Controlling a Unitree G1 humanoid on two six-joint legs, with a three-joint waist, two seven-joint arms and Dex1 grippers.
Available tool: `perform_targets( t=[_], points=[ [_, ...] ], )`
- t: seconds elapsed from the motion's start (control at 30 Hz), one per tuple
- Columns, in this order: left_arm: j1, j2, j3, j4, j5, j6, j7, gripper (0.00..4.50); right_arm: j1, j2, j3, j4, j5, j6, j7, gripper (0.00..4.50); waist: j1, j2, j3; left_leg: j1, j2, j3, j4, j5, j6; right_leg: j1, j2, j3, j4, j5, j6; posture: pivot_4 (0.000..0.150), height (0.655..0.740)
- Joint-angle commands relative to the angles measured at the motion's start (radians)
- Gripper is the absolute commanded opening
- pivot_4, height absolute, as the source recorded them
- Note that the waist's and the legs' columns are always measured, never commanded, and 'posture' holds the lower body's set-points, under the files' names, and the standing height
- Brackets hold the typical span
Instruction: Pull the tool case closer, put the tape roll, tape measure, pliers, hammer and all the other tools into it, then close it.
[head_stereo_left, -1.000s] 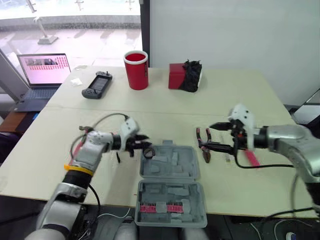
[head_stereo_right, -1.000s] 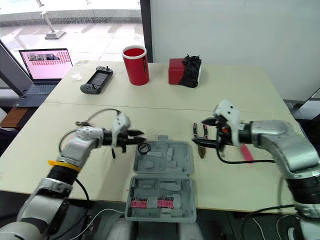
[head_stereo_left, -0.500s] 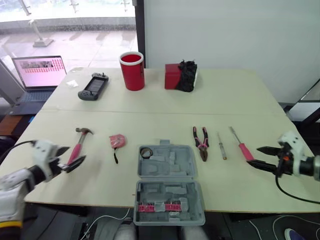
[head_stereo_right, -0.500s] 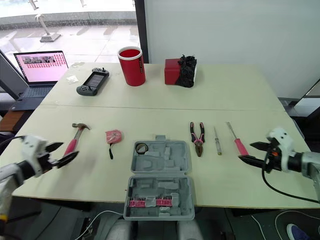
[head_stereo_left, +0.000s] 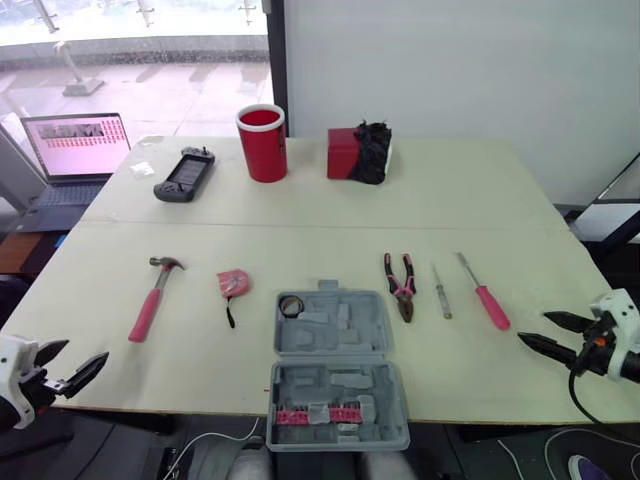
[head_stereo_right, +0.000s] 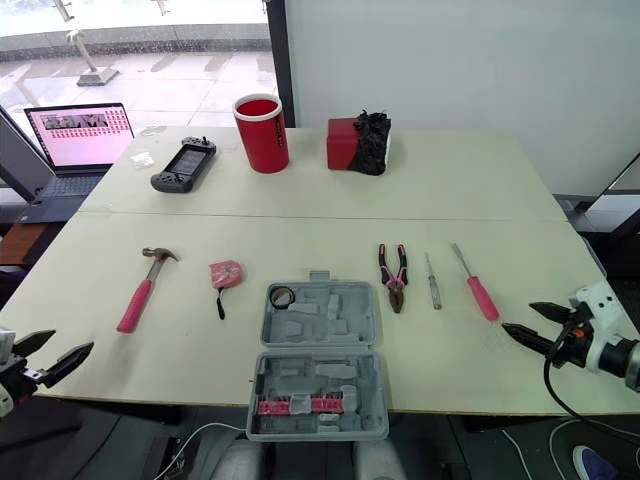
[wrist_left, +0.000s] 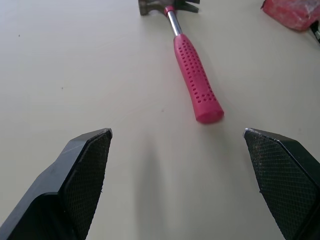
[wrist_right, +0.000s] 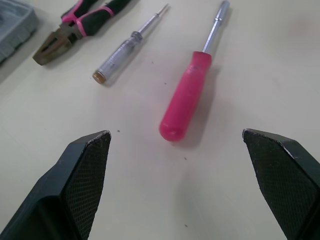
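The grey tool case (head_stereo_left: 335, 375) lies open near the table's front edge. A black tape roll (head_stereo_left: 291, 305) sits in its far left corner. On the table to the left are the red tape measure (head_stereo_left: 234, 284) and the pink-handled hammer (head_stereo_left: 153, 300). Right of the case lie the pliers (head_stereo_left: 400, 285), a small clear screwdriver (head_stereo_left: 441, 292) and a pink screwdriver (head_stereo_left: 486, 295). My left gripper (head_stereo_left: 80, 352) is open at the front left corner, short of the hammer (wrist_left: 192, 75). My right gripper (head_stereo_left: 535, 327) is open at the front right, short of the pink screwdriver (wrist_right: 190, 95).
At the back of the table stand a red cup (head_stereo_left: 262, 142), a red box with a black bundle (head_stereo_left: 360, 153) and a game controller (head_stereo_left: 183, 174). A laptop (head_stereo_left: 75, 150) sits beyond the table's left side.
Both arms have drawn back from beside the case to the table's front corners, the left from the tape roll, the right from the pliers. The tools have stayed put.
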Motion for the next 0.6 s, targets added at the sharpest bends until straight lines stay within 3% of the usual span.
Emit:
perform_targets(
  t=[0.03,0.23,0.4,0.47,0.6],
  points=[
    [-0.013,0.007,0.001,-0.059,-0.021,-0.007,0.011,4.43,-0.009,-0.005,-0.006,-0.137,0.05,0.079,0.013,4.5,-0.001,0.0,0.0,0.0,0.0,0.0,0.0,0.0,0.0,0.0,0.0,0.0,0.0,0.0,0.0,0.15,0.74],
    [-0.019,-0.046,-0.013,-0.274,-0.046,0.076,0.13,4.43,-0.081,-0.025,0.063,-0.435,0.176,0.348,0.03,4.5,0.0,0.0,0.0,0.0,0.0,0.0,0.0,0.0,0.0,0.0,0.0,0.001,0.0,0.0,0.0,0.15,0.74],
    [-0.005,-0.123,-0.077,-0.499,-0.023,0.204,0.292,4.43,-0.255,-0.018,0.166,-0.667,0.297,0.58,-0.007,4.5,0.0,0.0,0.0,0.0,0.0,0.0,0.0,0.0,0.0,0.0,0.0,0.001,0.0,0.001,0.003,0.15,0.74],
    [0.0,-0.179,-0.13,-0.617,-0.007,0.288,0.403,4.43,-0.366,-0.001,0.239,-0.721,0.301,0.649,-0.041,4.5,0.001,0.0,0.0,0.0,0.0,0.0,0.001,0.0,0.0,0.0,0.0,0.001,0.0,0.002,0.003,0.15,0.74],
    [-0.025,-0.335,-0.266,-0.781,0.048,0.422,0.631,4.43,-0.484,0.04,0.369,-0.768,0.195,0.592,-0.08,4.5,0.012,-0.002,-0.001,-0.001,0.0,-0.001,0.001,0.0,0.0,0.0,0.0,0.0,-0.001,0.002,0.004,0.15,0.74]
  ],
)
